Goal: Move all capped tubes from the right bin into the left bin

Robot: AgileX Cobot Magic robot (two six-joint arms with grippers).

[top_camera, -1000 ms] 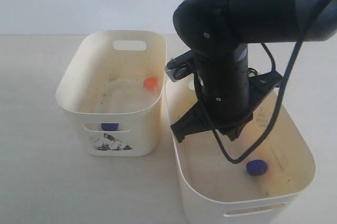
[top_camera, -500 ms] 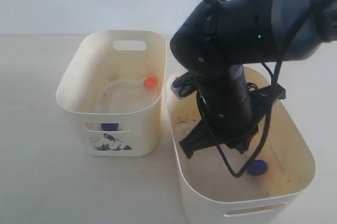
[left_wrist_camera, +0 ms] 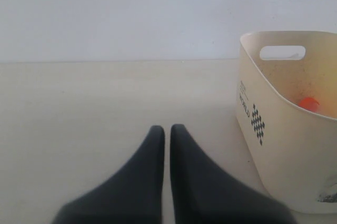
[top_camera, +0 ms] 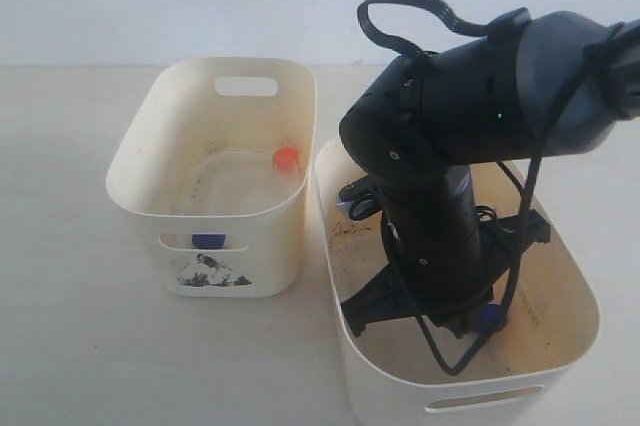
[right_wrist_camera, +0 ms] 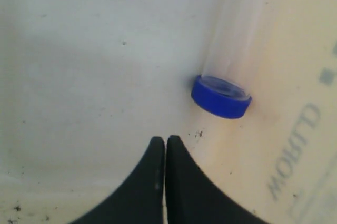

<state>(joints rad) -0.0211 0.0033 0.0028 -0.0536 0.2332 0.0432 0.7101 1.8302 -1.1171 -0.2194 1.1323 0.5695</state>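
Left end effector point(left_wrist_camera: 164, 129): fingers pressed together, empty, over the desk point(left_wrist_camera: 79, 103) beside the left bin point(top_camera: 262, 246).
Left bin: holds an orange-capped tube point(top_camera: 286, 158); a blue cap point(top_camera: 208, 241) shows through its slot.
Right bin point(top_camera: 380, 376): my right end effector point(right_wrist_camera: 165, 140) is down inside, fingers together, holding nothing.
Blue-capped tube point(right_wrist_camera: 229, 61): against the bin wall, just to one side of my right tips, cap nearest, body running away; right arm clearly nearer.

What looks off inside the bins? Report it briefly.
Dark specks litter the floor of the printed cream plastic bin. The right gripper sits shut beside the blue-capped clear plastic tube, not around it.
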